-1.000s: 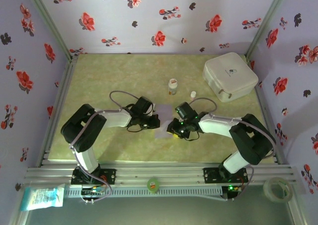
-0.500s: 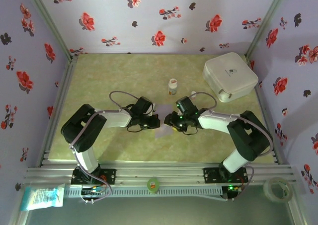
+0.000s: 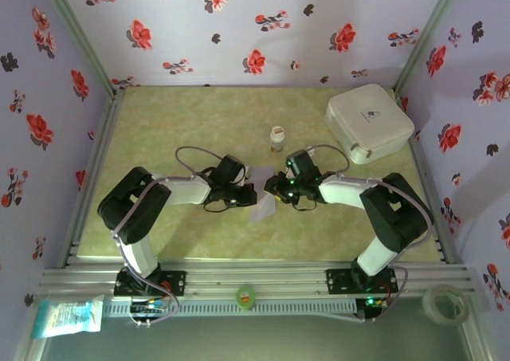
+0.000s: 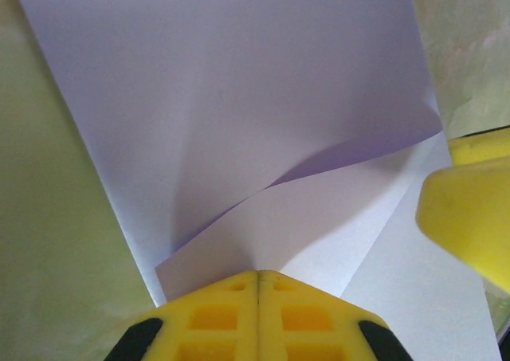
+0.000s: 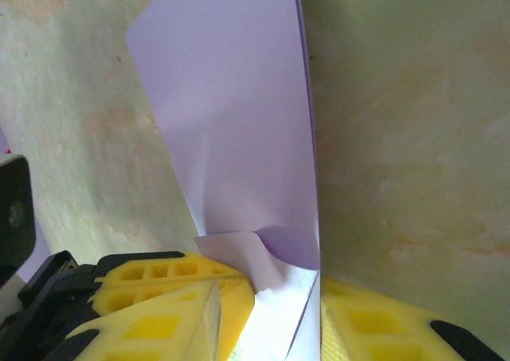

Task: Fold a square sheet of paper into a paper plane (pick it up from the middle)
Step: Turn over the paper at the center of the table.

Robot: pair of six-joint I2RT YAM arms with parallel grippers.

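Floral lilac walls (image 3: 239, 26) enclose a mottled green worktop (image 3: 183, 122), with both arms reaching to its middle.

The left tool (image 3: 249, 194) is fully closed, its yellow fingers (image 4: 215, 313) pressed together on the near edge of the square sheet of paper (image 3: 261, 206). In the left wrist view the sheet (image 4: 239, 98) spreads away from the tool, with an upper layer lifting in a soft curve above the layer below it.

The right tool (image 3: 275, 192) faces the left one from the right, just beside it, with the sheet between them. Its jaws stand partly apart. In the right wrist view the paper (image 5: 239, 122) runs into the gap between the fingers (image 5: 159, 297), doubled along a straight crease at its right side, with a small curled corner touching the left finger. Whether the fingers press on it I cannot tell. One of these yellow fingers (image 4: 470, 217) also shows at the right of the left wrist view, over the paper.

Further out, a small bottle (image 3: 276, 138) stands just beyond the tools, and a white box (image 3: 369, 122) sits at the far right corner.
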